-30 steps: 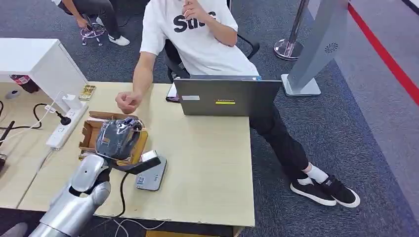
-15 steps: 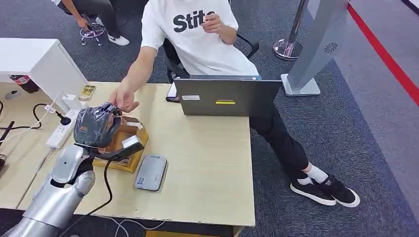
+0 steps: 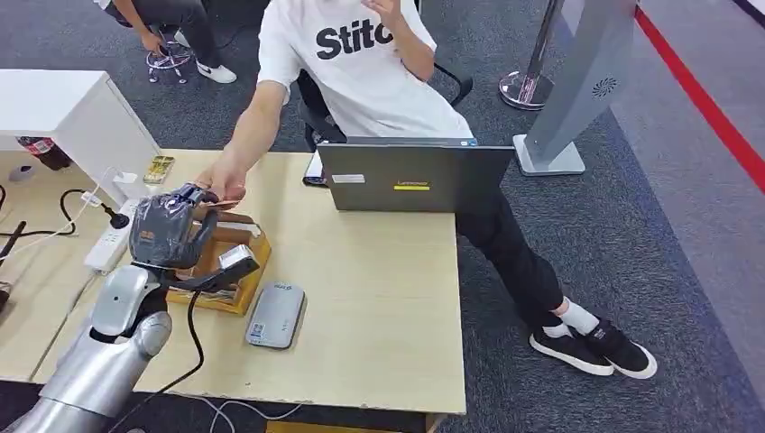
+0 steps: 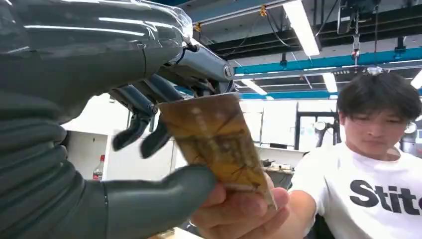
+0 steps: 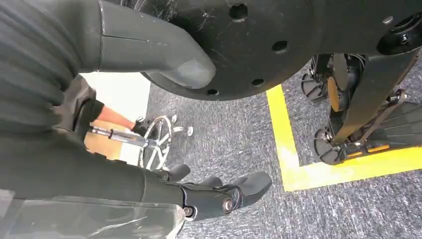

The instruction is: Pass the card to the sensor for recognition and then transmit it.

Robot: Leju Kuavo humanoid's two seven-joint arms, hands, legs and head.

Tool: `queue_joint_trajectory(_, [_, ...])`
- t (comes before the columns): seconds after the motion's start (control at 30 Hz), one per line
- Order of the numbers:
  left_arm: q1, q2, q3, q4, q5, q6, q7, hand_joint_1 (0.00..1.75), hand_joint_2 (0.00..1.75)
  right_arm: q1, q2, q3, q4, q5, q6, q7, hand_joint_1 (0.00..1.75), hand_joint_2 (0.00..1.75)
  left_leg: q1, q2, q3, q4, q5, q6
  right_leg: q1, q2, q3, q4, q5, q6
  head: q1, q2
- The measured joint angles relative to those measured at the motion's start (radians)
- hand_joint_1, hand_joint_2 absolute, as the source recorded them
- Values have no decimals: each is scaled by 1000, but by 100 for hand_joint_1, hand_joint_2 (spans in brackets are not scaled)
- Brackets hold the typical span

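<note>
My left hand (image 3: pixel 165 233) is raised over the table's left side, above a wooden box (image 3: pixel 236 287). In the left wrist view it is open, letting go of a worn brownish card (image 4: pixel 214 144) between its thumb (image 4: pixel 164 199) and darker fingers (image 4: pixel 142 132). A seated person in a white T-shirt reaches across, and their hand (image 3: pixel 221 183) grips the same card at its other end (image 4: pixel 239 211). The grey card sensor (image 3: pixel 275 316) lies flat on the table beside the box, to the right of my hand. My right hand (image 5: pixel 214 194) hangs over grey carpet, fingers spread and holding nothing.
A closed-side laptop (image 3: pixel 415 176) stands at the table's far edge. A white power strip (image 3: pixel 113 236) with cables lies left of the box. A black cable runs from my left wrist off the table's near edge. A grey kiosk stand (image 3: pixel 577 81) is at the back right.
My left hand moved to the left and away, toward the person. The person's hand reached forward and took hold of the card.
</note>
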Motion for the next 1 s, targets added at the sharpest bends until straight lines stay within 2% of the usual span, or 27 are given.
queue_joint_trajectory(0.4, [47, 0, 0, -37, 1, 12, -20, 0, 175, 0, 0, 8, 0, -10, -2, 2, 0, 175, 0, 0, 0, 0, 0, 0, 0, 0, 0, 0, 0, 0, 0, 0])
queue_joint_trajectory(0.5, [95, 0, 0, -82, 18, -1, -52, 0, 175, 0, 0, 8, 0, -23, -2, 2, 0, 175, 0, 1, 0, 0, 0, 0, 0, 1, 0, 0, 0, 0, 0, 0])
queue_joint_trajectory(0.6, [171, 8, -1, -144, -24, -43, -61, 0, 175, 2, 0, 8, 0, -37, -4, 2, 0, 175, 0, 1, 0, 0, -1, 0, 0, 1, 0, 0, 0, 0, 0, 0])
queue_joint_trajectory(0.8, [331, 90, -4, -272, -153, -136, -5, 0, 175, 12, 0, 8, 0, -46, -4, 3, 0, 175, 0, 1, -1, 0, -1, 0, 0, 1, -1, 0, -1, 0, 0, 0])
queue_joint_trajectory(1.0, [429, 173, 20, -358, -166, -164, 23, 0, 175, 16, 0, 8, 0, -48, -4, 0, 0, 175, 0, 1, -1, -1, -1, -1, 0, 1, -1, 0, -1, -1, 0, 0])
